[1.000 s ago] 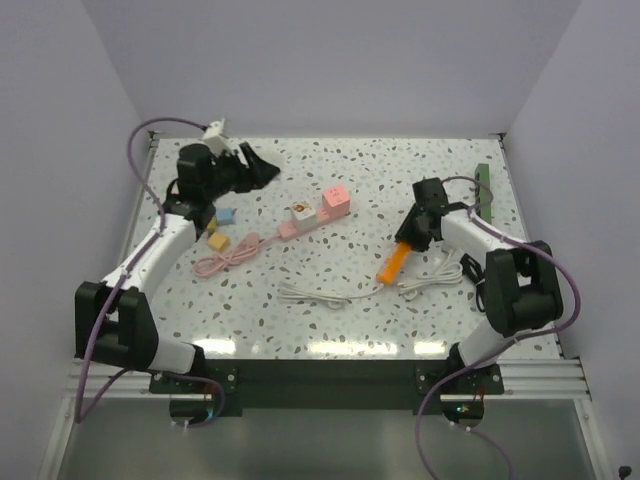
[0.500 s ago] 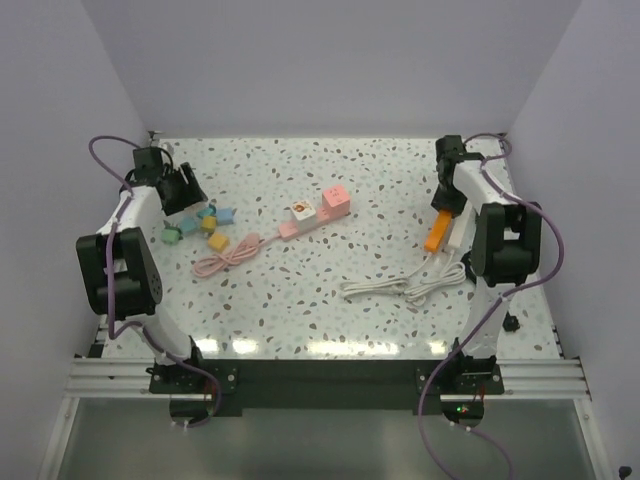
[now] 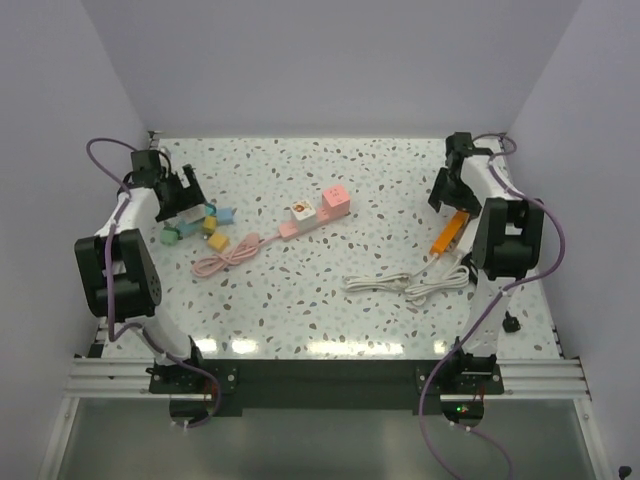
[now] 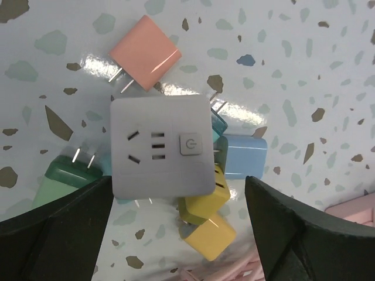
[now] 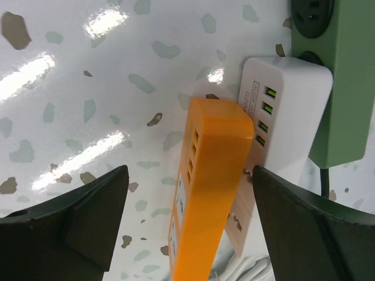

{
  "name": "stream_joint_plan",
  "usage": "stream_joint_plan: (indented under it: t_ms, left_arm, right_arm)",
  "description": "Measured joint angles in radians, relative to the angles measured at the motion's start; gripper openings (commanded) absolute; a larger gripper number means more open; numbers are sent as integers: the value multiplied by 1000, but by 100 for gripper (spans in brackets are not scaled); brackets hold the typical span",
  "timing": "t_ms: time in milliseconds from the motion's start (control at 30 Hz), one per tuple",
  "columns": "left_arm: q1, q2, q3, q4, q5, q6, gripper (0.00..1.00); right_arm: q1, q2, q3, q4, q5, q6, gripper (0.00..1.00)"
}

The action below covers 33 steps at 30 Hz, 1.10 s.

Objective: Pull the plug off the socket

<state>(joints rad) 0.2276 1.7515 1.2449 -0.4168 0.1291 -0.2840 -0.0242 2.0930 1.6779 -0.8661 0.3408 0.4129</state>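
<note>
Now that both arms have swung out to opposite edges of the table (image 3: pixel 400 165), each has let go of what it was carrying a second ago. The left pincer (image 4: pixel 179 182) has gone wide, and the white socket block (image 4: pixel 161 146) lies beneath it on a heap of loose plugs (image 4: pixel 208 234), with nothing in its holes. The right pincer (image 5: pixel 188 171) has spread wide too. The orange power strip (image 5: pixel 211 187) lies free between its fingers, touching a white charger (image 5: pixel 287 111) beside a green strip (image 5: pixel 343 82). To my eye the pulling apart looks finished and both pieces are simply set aside. The pink power strip (image 3: pixel 315 213) in the middle, with two small blocks standing on it, sits well apart from either arm.
</note>
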Motion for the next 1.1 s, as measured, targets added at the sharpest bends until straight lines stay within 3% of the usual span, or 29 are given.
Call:
stream_joint_plan:
  t_ms: [67, 233, 467, 667, 800, 1100]
  left_arm:
    - [-7, -34, 0, 1, 13, 1, 100]
    - [-103, -158, 2, 1, 25, 44, 100]
    - [-477, -177, 48, -19, 45, 96, 100]
    - [-682, -93, 69, -4, 24, 141, 100]
    - [-730, -8, 101, 10, 12, 267, 100]
    - [-730, 138, 211, 13, -21, 563, 100]
  right_arm:
    - [0, -23, 14, -15, -8, -2, 98]
    - [0, -186, -6, -17, -83, 5, 99]
    - [34, -500, -234, 56, -233, 44, 98]
    - [119, -529, -383, 82, -312, 64, 98]
    - [136, -531, -417, 91, -339, 68, 98]
    - [143, -612, -475, 115, -365, 74, 98]
